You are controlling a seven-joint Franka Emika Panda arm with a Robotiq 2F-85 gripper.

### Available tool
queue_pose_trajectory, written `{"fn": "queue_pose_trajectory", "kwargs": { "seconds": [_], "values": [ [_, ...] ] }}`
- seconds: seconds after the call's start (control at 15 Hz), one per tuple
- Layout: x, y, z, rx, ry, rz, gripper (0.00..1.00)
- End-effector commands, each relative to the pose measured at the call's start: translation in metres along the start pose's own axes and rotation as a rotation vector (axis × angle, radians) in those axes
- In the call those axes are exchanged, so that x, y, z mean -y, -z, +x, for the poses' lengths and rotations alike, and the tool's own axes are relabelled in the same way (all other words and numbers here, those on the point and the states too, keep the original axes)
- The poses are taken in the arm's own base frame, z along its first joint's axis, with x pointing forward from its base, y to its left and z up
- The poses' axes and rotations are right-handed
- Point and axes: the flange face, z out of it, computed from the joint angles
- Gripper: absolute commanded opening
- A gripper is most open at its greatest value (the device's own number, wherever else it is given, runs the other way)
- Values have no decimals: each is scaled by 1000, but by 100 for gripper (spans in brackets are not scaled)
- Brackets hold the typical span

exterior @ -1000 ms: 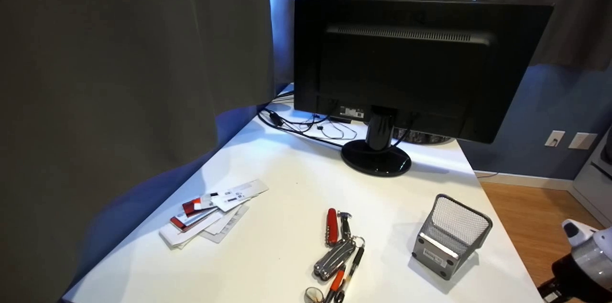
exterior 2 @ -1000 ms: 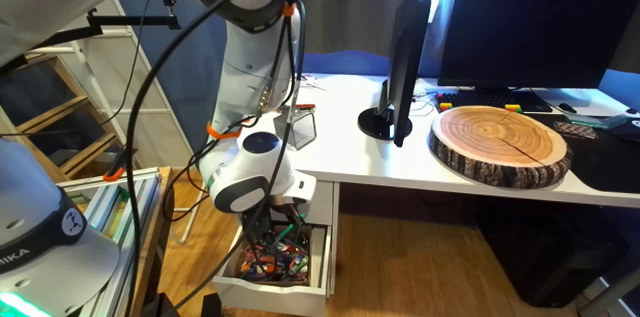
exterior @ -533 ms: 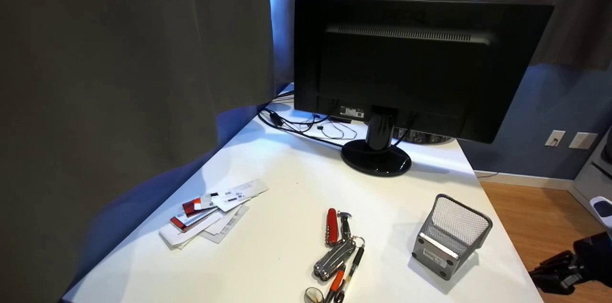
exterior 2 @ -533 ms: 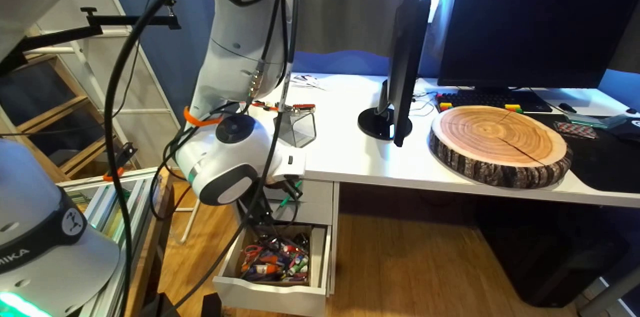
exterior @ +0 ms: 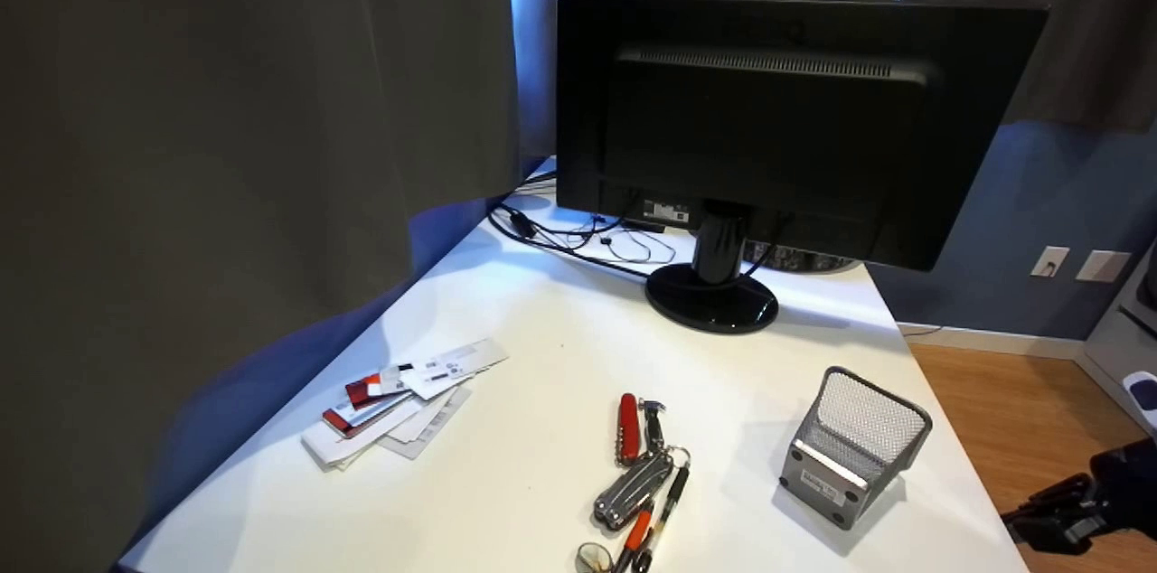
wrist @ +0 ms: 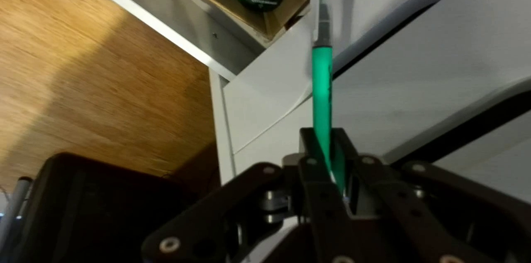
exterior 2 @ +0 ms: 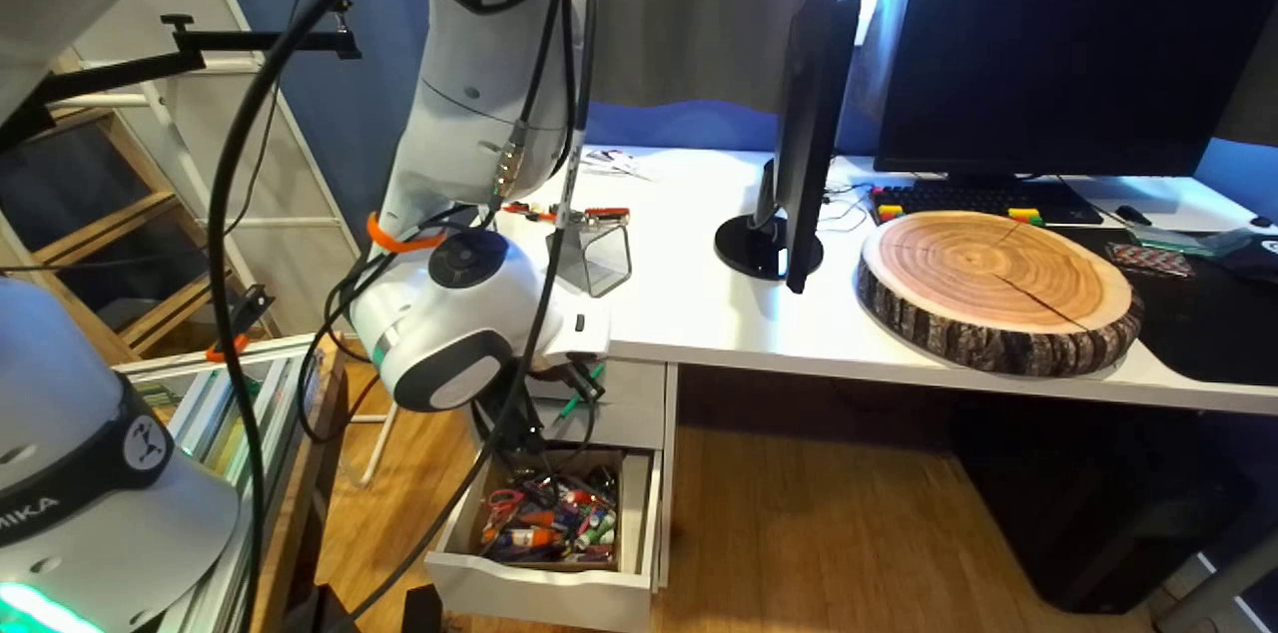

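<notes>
A green pen (wrist: 322, 84) with a clear cap stands between the black fingers of my gripper (wrist: 323, 133), which is shut on it; the capped end points away from the jaws. An exterior view shows the pen (exterior 2: 571, 405) as a green streak above an open white drawer (exterior 2: 544, 588), partly hidden by the gripper. Pens, red-handled scissors (exterior 2: 504, 501) and other small items fill the box inside the drawer. At the right edge of an exterior view, the gripper (exterior: 1017, 523) hangs beside the desk.
On the white desk (exterior: 506, 455) lie a tipped mesh cup (exterior: 859, 437), a red pocket knife (exterior: 628, 428), a multitool (exterior: 633, 490), pens and envelopes (exterior: 398, 410). A monitor (exterior: 777, 139) stands behind. Closed drawer fronts (exterior 2: 634, 413) rise behind the open drawer. Loose cables hang along the arm.
The gripper has risen out of the drawer with the green pen in it. Over the last half second it has barely moved.
</notes>
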Motion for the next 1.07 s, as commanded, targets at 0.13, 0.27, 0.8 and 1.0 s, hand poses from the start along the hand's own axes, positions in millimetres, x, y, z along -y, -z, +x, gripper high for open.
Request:
{"fn": "queue_pose_trajectory", "kwargs": {
  "seconds": [0.13, 0.27, 0.8, 1.0],
  "values": [
    [-30, 41, 11, 5, -65, -244, 3],
    [-26, 54, 21, 4, -42, -286, 3],
    [32, 85, 90, 71, 113, -287, 3],
    [41, 85, 124, 96, 180, -277, 3]
  ]
}}
